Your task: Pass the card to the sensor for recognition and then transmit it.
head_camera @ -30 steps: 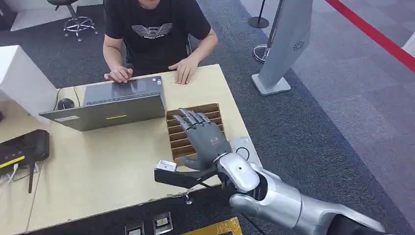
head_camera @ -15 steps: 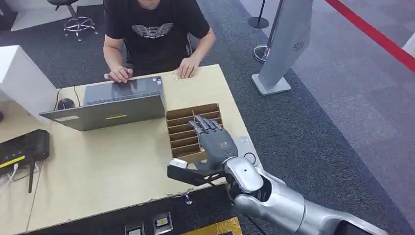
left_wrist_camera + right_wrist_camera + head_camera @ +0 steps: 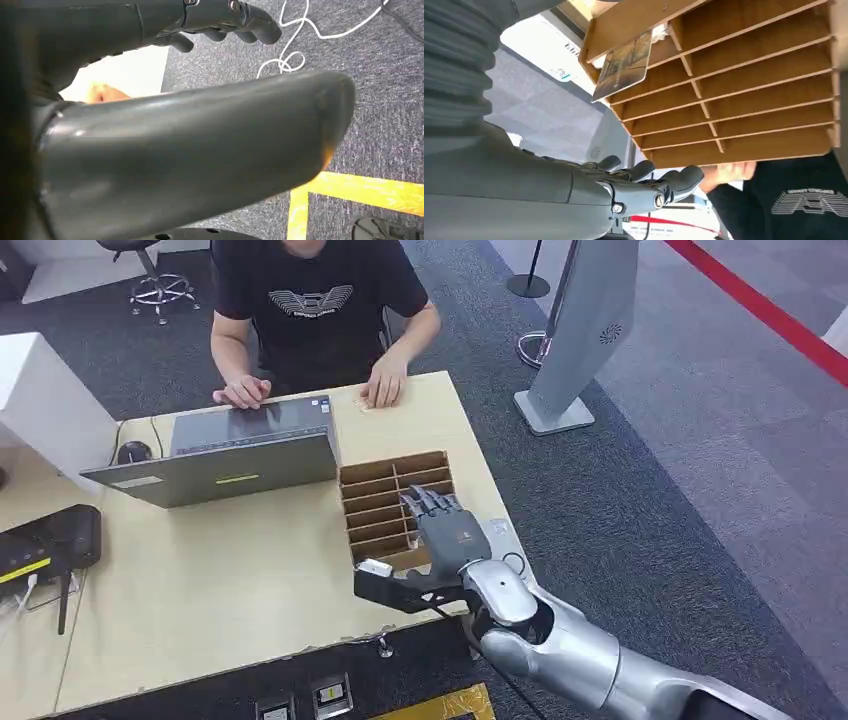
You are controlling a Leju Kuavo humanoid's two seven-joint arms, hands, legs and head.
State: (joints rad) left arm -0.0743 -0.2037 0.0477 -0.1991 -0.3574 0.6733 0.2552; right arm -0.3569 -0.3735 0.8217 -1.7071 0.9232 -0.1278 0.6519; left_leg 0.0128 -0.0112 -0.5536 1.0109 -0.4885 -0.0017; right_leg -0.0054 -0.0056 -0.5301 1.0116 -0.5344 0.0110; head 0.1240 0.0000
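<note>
A wooden slotted rack (image 3: pixel 375 502) stands on the right part of the table (image 3: pixel 200 580). My right hand (image 3: pixel 450 530) hovers over the rack's near right corner, fingers stretched out and holding nothing. In the right wrist view a card (image 3: pixel 624 65) sticks out of one slot of the rack (image 3: pixel 744 75), well apart from the fingers (image 3: pixel 649 177). A flat white reader (image 3: pixel 503 537) lies just right of the rack, partly hidden by the hand. My left hand (image 3: pixel 190 125) hangs above the carpet and holds nothing, its fingers (image 3: pixel 235 15) loosely bent.
A person (image 3: pixel 315 310) sits across the table with both hands by an open laptop (image 3: pixel 230 455). A mouse (image 3: pixel 132 451), a white box (image 3: pixel 45 400) and a black device (image 3: pixel 45 540) are at the left. A grey kiosk stand (image 3: pixel 585 330) rises on the carpet to the right.
My right hand has drawn back toward me and to the right, from above the rack's middle to its near right corner. The person's hand by the laptop shifted slightly.
</note>
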